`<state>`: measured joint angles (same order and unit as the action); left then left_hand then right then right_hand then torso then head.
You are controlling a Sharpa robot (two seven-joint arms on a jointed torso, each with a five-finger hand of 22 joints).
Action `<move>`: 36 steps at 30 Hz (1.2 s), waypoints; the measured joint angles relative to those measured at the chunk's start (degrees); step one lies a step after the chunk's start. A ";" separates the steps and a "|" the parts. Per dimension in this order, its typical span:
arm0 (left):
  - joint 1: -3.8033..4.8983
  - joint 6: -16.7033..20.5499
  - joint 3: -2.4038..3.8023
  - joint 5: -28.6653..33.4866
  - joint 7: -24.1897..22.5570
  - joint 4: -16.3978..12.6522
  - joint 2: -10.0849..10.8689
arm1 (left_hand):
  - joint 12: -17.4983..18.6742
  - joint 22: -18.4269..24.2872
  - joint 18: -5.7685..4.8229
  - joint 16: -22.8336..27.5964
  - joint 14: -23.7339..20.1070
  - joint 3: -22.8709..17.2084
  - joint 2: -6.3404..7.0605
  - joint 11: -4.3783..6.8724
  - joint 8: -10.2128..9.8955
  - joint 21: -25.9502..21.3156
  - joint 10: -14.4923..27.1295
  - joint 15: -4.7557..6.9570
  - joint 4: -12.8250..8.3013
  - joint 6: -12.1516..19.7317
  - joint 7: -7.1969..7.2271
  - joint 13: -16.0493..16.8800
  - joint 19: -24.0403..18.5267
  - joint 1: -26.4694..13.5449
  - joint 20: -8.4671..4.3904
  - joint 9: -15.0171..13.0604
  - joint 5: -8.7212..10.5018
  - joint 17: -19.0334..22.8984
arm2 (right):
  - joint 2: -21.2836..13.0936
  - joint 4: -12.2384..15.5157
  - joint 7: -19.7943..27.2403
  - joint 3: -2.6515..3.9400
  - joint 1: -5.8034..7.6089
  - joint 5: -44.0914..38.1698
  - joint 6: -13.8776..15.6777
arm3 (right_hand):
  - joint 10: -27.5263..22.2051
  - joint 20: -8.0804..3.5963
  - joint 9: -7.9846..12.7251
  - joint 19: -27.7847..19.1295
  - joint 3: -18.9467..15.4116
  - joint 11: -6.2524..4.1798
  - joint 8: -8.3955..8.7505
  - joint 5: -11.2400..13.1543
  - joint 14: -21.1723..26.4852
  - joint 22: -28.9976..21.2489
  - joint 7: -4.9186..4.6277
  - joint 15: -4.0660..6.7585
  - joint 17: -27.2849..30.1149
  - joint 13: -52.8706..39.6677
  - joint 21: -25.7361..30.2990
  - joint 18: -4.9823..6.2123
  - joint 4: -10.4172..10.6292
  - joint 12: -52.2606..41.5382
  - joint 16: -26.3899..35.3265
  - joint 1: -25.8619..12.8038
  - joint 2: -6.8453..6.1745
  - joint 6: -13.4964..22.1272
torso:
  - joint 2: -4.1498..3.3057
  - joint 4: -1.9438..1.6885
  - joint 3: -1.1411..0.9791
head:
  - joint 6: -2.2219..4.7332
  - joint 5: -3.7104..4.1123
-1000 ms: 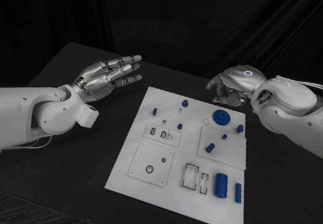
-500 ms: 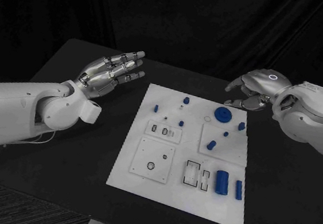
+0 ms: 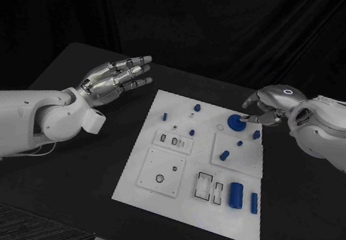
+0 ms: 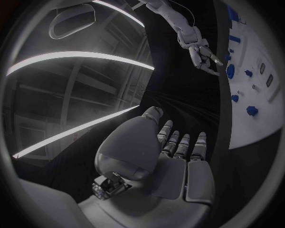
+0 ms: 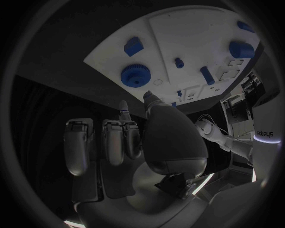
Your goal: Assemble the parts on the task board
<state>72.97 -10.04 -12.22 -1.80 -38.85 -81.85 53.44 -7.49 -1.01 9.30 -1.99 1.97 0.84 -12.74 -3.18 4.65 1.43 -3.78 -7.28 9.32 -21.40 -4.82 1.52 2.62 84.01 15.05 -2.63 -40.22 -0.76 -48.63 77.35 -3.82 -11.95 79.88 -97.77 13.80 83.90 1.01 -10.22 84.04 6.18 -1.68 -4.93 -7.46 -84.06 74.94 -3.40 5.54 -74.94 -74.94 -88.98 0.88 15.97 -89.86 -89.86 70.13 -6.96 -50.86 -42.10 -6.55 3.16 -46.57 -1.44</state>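
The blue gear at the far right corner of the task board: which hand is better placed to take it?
The right hand. It hovers just beside the blue gear, fingers curled toward it. The left hand is raised beyond the task board's opposite edge, open.

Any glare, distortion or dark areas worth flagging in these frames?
Head view: dark backdrop, task board evenly lit and readable. Left wrist view: bright light strips overhead, the board's edge bows. Right wrist view: fisheye curves the board; the right hand sits in shadow.

White arms (image 3: 21,116), silver hands (image 3: 117,78), thin cables
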 measured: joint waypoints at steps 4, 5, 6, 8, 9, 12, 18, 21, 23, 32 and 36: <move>0.00 -0.05 0.00 0.00 0.00 0.03 -0.01 | 0.00 0.00 0.00 0.00 0.00 0.00 0.00 0.00 0.00 0.00 0.00 0.00 0.00 0.00 0.00 0.00 0.00 0.00 0.00 0.00 0.00 0.00 | 0.44 -0.48 -0.18 0.02 -0.29 0.08 -0.40 | 0.05 0.00 -0.01 0.00 0.24 0.06 -0.01 -0.49 0.00 0.00 0.00 0.00 0.00 0.00 0.00 0.00 -0.24 0.00 0.00 0.94 -0.11 0.00 | 0.05 -0.09 0.02 | 0.09 0.19; 0.00 -0.06 0.00 0.00 0.00 0.03 -0.01 | 0.00 0.00 0.00 0.00 0.00 0.00 0.00 0.00 0.00 0.00 0.00 0.00 0.00 0.00 0.00 0.00 0.00 0.00 0.00 0.00 0.00 0.00 | 0.58 -0.64 -0.22 0.03 -0.37 0.09 -0.50 | 0.17 0.00 -0.03 0.00 0.34 0.17 -0.01 -0.68 0.00 0.00 0.00 0.00 0.00 0.00 0.00 0.00 -0.34 0.00 0.00 1.12 0.01 0.00 | 0.05 -0.09 0.03 | 0.10 0.19; 0.00 -0.06 0.00 0.00 0.00 0.03 -0.01 | 0.00 0.00 0.00 0.00 0.00 0.00 0.00 0.00 0.00 0.00 0.00 0.00 0.00 0.00 0.00 0.00 0.00 0.00 0.00 0.00 0.00 0.00 | 0.76 -0.87 -0.27 0.03 -0.51 0.11 -0.63 | 0.17 0.00 -0.04 0.00 0.40 0.17 -0.01 -0.96 0.00 -0.01 0.00 0.00 0.00 0.00 0.00 0.00 -0.40 0.00 0.00 1.45 -0.21 0.00 | 0.05 -0.10 0.05 | 0.11 0.23; 0.00 -0.08 0.00 0.00 0.00 0.03 0.00 | 0.00 0.00 0.00 0.00 0.00 0.00 0.00 0.00 0.00 0.00 0.00 0.00 0.00 0.00 0.00 0.00 0.00 0.00 0.00 0.00 0.00 0.00 | 1.01 -1.19 -0.34 0.03 -0.74 0.13 -0.84 | 0.03 0.00 -0.04 0.00 0.63 0.31 -0.01 -0.97 0.00 -0.01 0.00 0.00 0.01 0.00 0.00 0.00 -0.63 0.00 0.00 1.85 -0.16 0.00 | 0.08 -0.11 0.09 | 0.11 0.27; 0.00 -0.08 0.00 0.00 0.00 0.03 0.00 | 0.00 0.01 0.00 0.00 0.00 0.00 0.00 0.00 0.00 0.00 0.00 0.00 0.00 0.00 0.00 0.00 0.00 0.00 0.00 0.00 0.00 0.00 | 1.12 -1.34 -0.36 0.03 -0.85 0.15 -0.93 | -0.06 0.00 -0.05 0.00 0.63 0.40 -0.01 -1.01 0.00 -0.01 0.00 0.00 0.00 0.00 0.00 0.01 -0.63 0.00 0.00 1.96 -0.26 0.00 | 0.09 -0.12 0.11 | 0.16 0.31; 0.00 -0.10 0.00 0.00 0.00 0.02 0.00 | 0.00 0.01 0.00 0.00 0.00 0.00 0.00 0.00 0.00 0.00 0.00 0.00 0.00 0.00 0.00 0.00 0.00 0.00 0.00 0.00 0.00 0.01 | 1.56 -1.96 -0.43 0.02 -1.18 0.18 -1.18 | 0.11 0.00 -0.13 0.00 0.78 0.56 -0.01 -1.38 0.00 -0.01 -0.21 0.00 0.00 0.01 0.00 0.01 -0.79 0.00 0.00 2.45 -0.27 0.21 | 0.12 -0.16 0.15 | 0.21 0.32; 0.00 -0.14 -0.01 0.00 0.00 0.02 0.01 | 0.00 0.01 0.00 0.00 0.00 0.00 0.00 0.00 0.00 0.00 0.00 0.00 0.00 0.00 0.00 0.00 0.00 0.00 0.00 0.00 0.00 0.01 | 2.38 -2.79 -0.47 0.02 -1.52 0.23 -1.52 | 0.11 0.00 -0.38 0.00 0.87 0.55 -0.01 -1.43 0.00 -0.02 -0.43 0.00 0.01 0.01 0.00 0.01 -1.20 0.00 0.00 3.19 -0.24 0.00 | 0.12 -0.16 0.15 | 0.31 0.12; 0.00 -0.15 -0.01 0.00 0.00 0.01 0.03 | 0.00 0.01 0.00 0.00 0.11 0.00 0.00 0.00 0.00 0.00 0.00 -0.11 0.00 0.00 0.00 0.00 0.00 0.00 0.00 0.00 0.00 0.01 | 2.71 -3.13 -0.47 0.02 -1.65 0.24 -1.65 | 0.11 0.00 -0.69 0.00 0.90 0.55 -0.42 -1.87 0.00 -0.02 -0.63 0.00 0.01 0.01 0.00 0.01 -1.55 0.00 0.00 3.28 -0.30 -0.47 | 0.15 -0.13 0.15 | 0.31 0.04; 0.00 -0.17 -0.01 0.00 0.00 0.01 0.05 | 0.00 0.01 0.00 0.00 0.21 0.01 0.00 0.00 0.00 0.00 0.00 -0.21 0.00 0.00 0.00 0.00 0.00 0.00 0.00 0.00 0.00 0.01 | 2.93 -3.35 -0.47 0.02 -1.74 0.25 -1.76 | 0.11 0.00 -0.87 0.00 0.90 0.55 -0.45 -1.87 0.00 -0.02 -0.62 0.00 0.01 0.01 0.00 0.01 -1.63 0.00 0.00 3.46 -0.12 -0.63 | 0.16 -0.13 0.15 | 0.31 0.03; 0.00 -0.27 -0.01 0.00 0.00 0.11 0.02 | 0.00 0.02 0.00 0.00 0.21 0.01 0.00 0.00 0.00 0.00 0.00 -0.21 0.00 0.00 0.00 0.00 0.00 0.00 0.00 0.00 0.00 0.01 | 3.83 -4.16 -0.51 0.04 -2.32 0.27 -2.54 | 0.08 0.01 -1.60 0.00 0.62 0.94 -1.06 -1.59 0.21 -0.02 -0.52 -0.22 0.02 0.01 0.00 0.02 -1.91 0.00 0.00 3.71 -0.36 -1.13 | 0.15 -0.17 0.12 | 0.68 -0.10; 0.00 -0.33 -0.01 0.00 0.00 0.11 0.00 | 0.00 0.02 0.00 0.00 0.21 0.01 0.00 0.00 0.00 0.00 0.00 -0.21 0.00 0.00 0.00 0.00 0.00 0.00 0.00 0.00 0.00 0.01 | 4.14 -4.56 -0.57 0.04 -2.54 0.28 -3.11 | 0.10 0.22 -2.19 -0.22 0.67 0.96 -1.57 -1.86 0.05 -0.03 -0.49 -0.39 0.02 0.01 0.00 0.02 -2.43 0.00 0.00 4.68 -0.26 -1.93 | 0.15 -0.17 0.12 | 0.49 -0.16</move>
<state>72.97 -10.37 -12.23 -1.80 -38.85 -81.74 53.44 -7.49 -0.99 9.30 -1.99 2.18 0.84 -12.74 -3.18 4.65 1.43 -3.78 -7.49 9.32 -21.40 -4.82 1.52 2.62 84.01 15.05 -2.62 -40.22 -0.75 -44.49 72.79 -4.39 -11.92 77.34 -97.49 10.69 84.00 1.23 -12.41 83.82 6.85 -0.72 -6.50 -9.32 -84.01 74.91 -3.89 5.15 -74.92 -74.93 -88.98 0.89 13.54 -89.86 -89.86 74.81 -7.23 -52.80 -41.95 -6.72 3.28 -46.08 -1.60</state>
